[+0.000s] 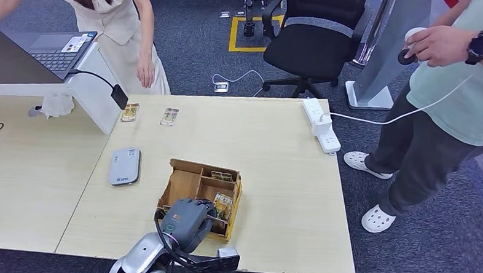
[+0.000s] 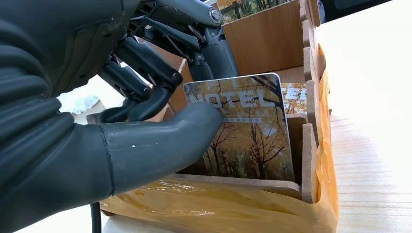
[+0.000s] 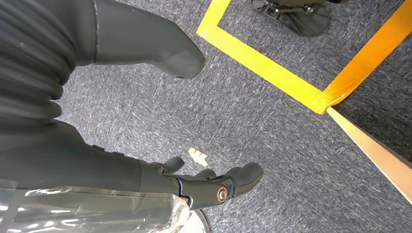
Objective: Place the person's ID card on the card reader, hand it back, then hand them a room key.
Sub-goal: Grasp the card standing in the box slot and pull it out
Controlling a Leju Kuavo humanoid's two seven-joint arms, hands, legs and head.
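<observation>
Left hand: the left hand [image 1: 186, 220] is lowered over the near end of the wooden box [image 1: 187, 183], and a room key [image 2: 248, 127] printed with autumn trees and the word HOTEL is pinched between its thumb [image 2: 160, 141] and dark fingers [image 2: 145, 63].
Room key: it is held upright in a near compartment of the box, its lower edge still inside; further cards are seen standing in the neighbouring compartments.
Right hand: the right hand [image 3: 160, 121] is hung beside the body over grey carpet [image 3: 272, 126] marked with yellow tape [image 3: 262, 63]; its fingers are spread and nothing is held.
Card reader: the grey card reader [image 1: 125, 166] is laid flat on the surface [image 1: 277, 172], well apart from the box on its left.
Cards: two small cards [image 1: 130, 112] [image 1: 169, 117] are laid near the far edge of the surface.
People: one person [image 1: 124, 37] is stood behind the far edge; another [image 1: 446, 90] is stood at the right with a controller in hand.
Power strip: a white power strip [image 1: 320, 124] is laid at the right edge.
</observation>
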